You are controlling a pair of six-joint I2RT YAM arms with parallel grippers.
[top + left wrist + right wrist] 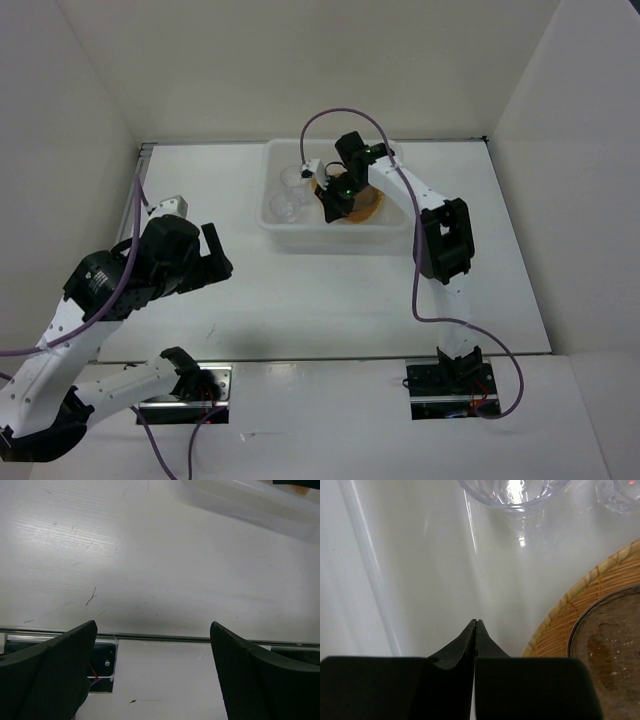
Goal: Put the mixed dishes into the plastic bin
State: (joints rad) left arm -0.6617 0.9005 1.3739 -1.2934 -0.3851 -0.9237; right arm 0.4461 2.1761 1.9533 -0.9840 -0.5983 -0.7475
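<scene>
white arm links, black joints, purple cables behind the black left pincer and right pincer; mesh-textured fingers.

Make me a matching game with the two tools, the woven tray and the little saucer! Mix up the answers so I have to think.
Things:
1. left tool
2. right tool
3. woven tray
4. saucer

Descriptions:
A. smoky brown and see-through
B. orange
C. open wide
D. shut tight

Pairs: 1-C, 2-D, 3-B, 4-A
</scene>
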